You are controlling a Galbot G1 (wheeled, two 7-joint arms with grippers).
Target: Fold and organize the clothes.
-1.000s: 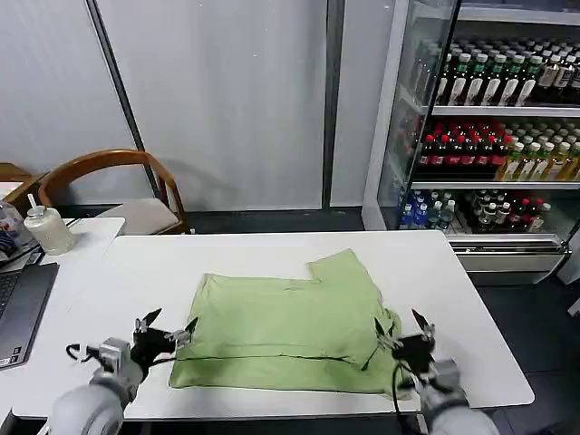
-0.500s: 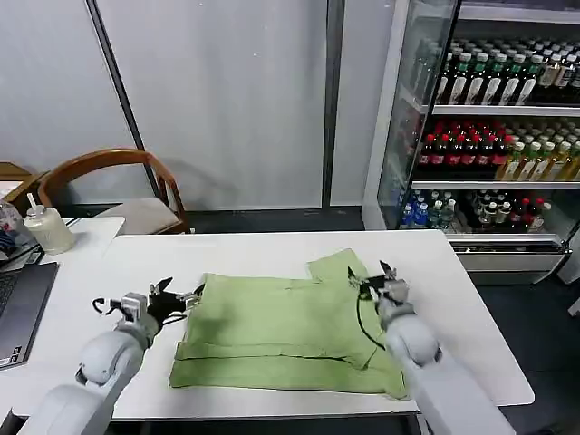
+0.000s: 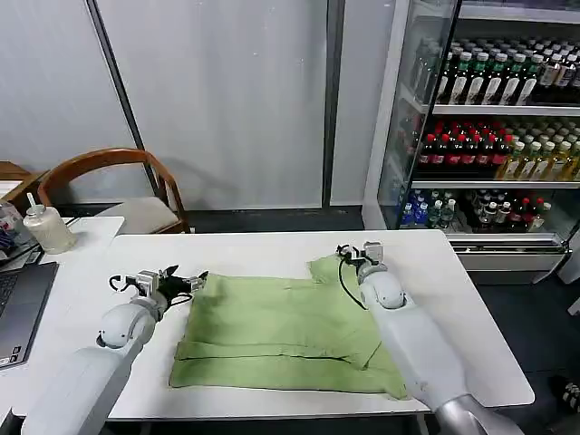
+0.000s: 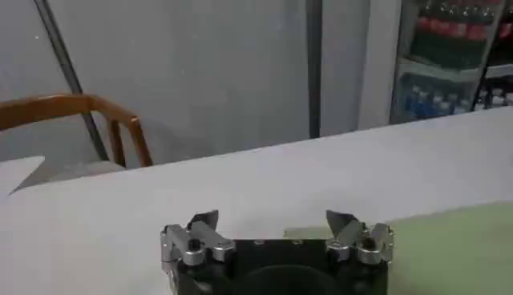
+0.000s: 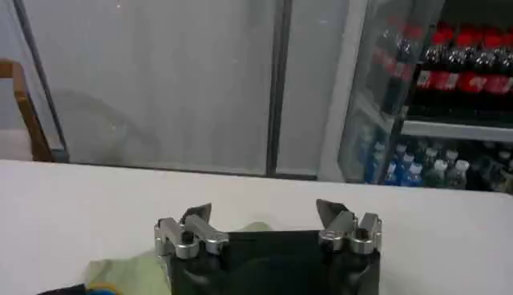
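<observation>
One glass-fronted drinks cooler [image 3: 489, 118] was seen at the right of the room, its shelves stocked with rows of dark, red-labelled and pale bottles [image 3: 489, 149]. A clear pump bottle [image 3: 45, 227] was seen on a side table at the left, beside an open laptop [image 3: 20, 313].

The light green soft fabric polo shirt [image 3: 290, 331] was laid partly folded on the white rectangular table [image 3: 453, 299], toward its near edge, with one sleeve pointing to the far side.

The left gripper [image 3: 186, 283] was held at the shirt's far left corner, just over the fabric edge. In the left wrist view its fingers [image 4: 204, 224] were spread wide, with nothing between them, and green cloth lay just beside them.

The right gripper [image 3: 355, 255] was held at the tip of the far sleeve. Its fingers [image 5: 196, 218] were likewise parted wide and nothing was gripped; a fold of green fabric was seen beneath one of them.

A wooden chair with a curved back [image 3: 118, 190] was placed behind the table.
</observation>
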